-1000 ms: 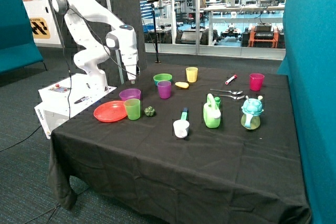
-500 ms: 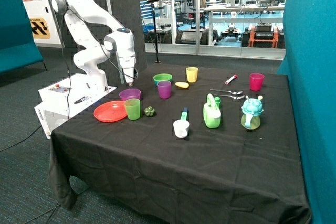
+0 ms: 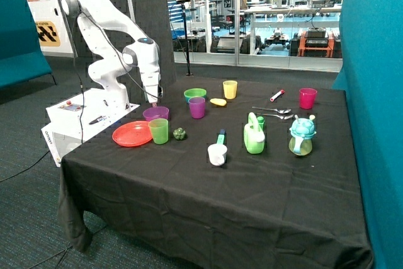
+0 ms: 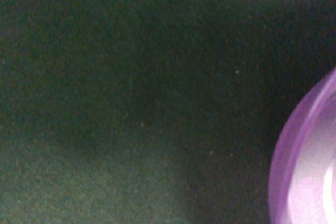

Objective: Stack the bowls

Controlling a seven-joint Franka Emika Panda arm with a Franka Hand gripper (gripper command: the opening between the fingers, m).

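- The gripper [image 3: 153,99] is seen low over the black cloth [image 3: 208,200], just behind the purple bowl [image 3: 155,113], at the table's rear corner nearest the robot base.
- Whether the fingers are spread or pressed together cannot be told; nothing is seen to be held.
- In the wrist view only bare cloth and a slice of the purple bowl's rim [image 4: 307,166] are shown, so the bowl appears to be off-centre under the tool.
- The purple bowl is placed with the red plate [image 3: 132,134] at about 7 o'clock of it and the green cup [image 3: 158,130] at about 5 o'clock, both just beside it.
- The green bowl [image 3: 194,94] is found at about 2 o'clock from the purple bowl, with the purple cup [image 3: 197,107] directly in front of it.
- A blue bowl can be made out under the green bowl; these two are judged to be stacked already.
- Risk: with the bowl off-centre, a descent may land on cloth or catch only the rim edge, and the bowl may be tipped or pushed into the green cup or onto the plate.
- Risk: the purple cup may be knocked when the green bowl is approached, since it stands so close.
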